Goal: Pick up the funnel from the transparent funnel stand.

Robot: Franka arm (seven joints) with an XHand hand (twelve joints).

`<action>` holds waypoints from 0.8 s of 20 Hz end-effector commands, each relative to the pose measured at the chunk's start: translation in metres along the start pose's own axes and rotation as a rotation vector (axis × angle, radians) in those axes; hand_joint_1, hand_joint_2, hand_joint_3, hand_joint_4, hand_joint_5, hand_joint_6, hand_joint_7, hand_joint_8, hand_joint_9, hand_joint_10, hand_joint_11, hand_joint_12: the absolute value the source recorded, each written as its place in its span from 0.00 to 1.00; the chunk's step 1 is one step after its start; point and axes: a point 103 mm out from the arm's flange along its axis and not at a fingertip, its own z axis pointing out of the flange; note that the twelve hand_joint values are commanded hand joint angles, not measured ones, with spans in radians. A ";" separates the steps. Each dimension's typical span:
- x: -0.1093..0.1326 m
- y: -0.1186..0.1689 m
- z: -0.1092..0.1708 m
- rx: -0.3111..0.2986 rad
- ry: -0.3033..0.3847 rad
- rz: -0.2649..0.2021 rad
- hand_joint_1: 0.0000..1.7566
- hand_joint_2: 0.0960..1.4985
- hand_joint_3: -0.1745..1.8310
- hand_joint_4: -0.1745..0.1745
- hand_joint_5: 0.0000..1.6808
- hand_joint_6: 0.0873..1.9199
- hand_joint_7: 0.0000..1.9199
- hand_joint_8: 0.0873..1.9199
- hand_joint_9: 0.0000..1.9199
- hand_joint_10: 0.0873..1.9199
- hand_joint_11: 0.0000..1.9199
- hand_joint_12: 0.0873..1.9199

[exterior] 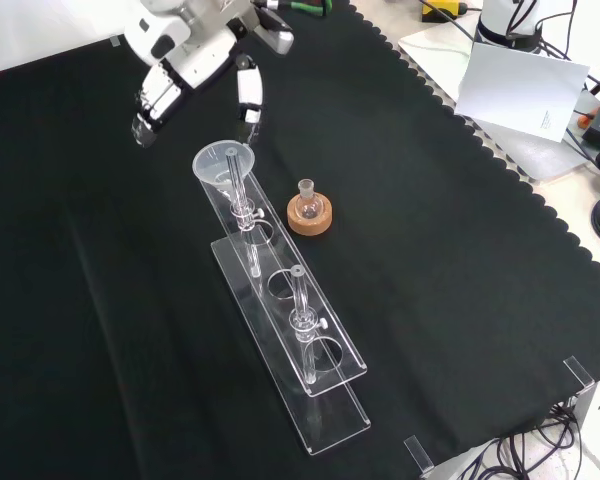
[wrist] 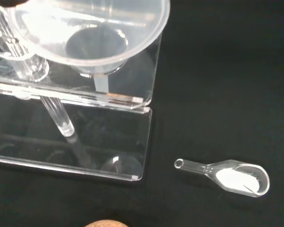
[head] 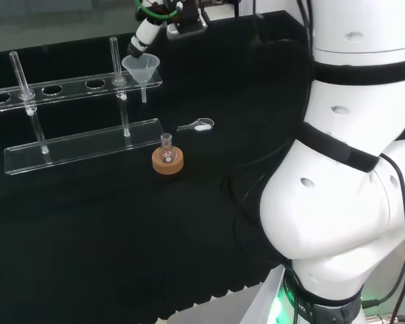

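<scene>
1. Funnel (head: 142, 67) sits in the end hole of the transparent funnel stand (head: 81, 145), at the right end of the upper shelf in the head view; its stem hangs down through the hole.
2. Hand (exterior: 185, 62) is above and behind the funnel in the front view. Fingers (exterior: 248, 100) are straight and spread, holding nothing; one fingertip is just beside the funnel rim. Contact: cannot tell.
3. Obstacles: an upright rod (exterior: 238, 190) of the stand rises just beside the funnel, and a second rod (exterior: 301, 300) stands further along the shelf.
4. Small round flask (exterior: 309, 204) on a cork ring (exterior: 310, 218) sits near the stand's base, to the right of it in the front view, apart from the funnel.
5. Clear scoop (wrist: 225, 176) holding white powder lies flat on the cloth (exterior: 460, 250) beyond the stand's end, well apart from the funnel.
6. Open room: bare cloth to the right of the stand in the front view, out to the scalloped edge.
</scene>
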 end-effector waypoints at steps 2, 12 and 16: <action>0.010 0.003 0.011 0.070 -0.026 -0.014 0.37 0.42 0.24 0.54 0.04 0.00 0.00 0.20 0.07 0.44 0.17 0.79; 0.023 -0.009 0.015 0.069 -0.042 -0.026 0.37 0.40 0.27 0.54 0.06 0.00 0.00 0.23 0.07 0.45 0.19 0.78; 0.029 -0.008 0.017 0.082 -0.045 -0.034 0.37 0.39 0.28 0.54 0.06 0.00 0.00 0.21 0.07 0.45 0.19 0.78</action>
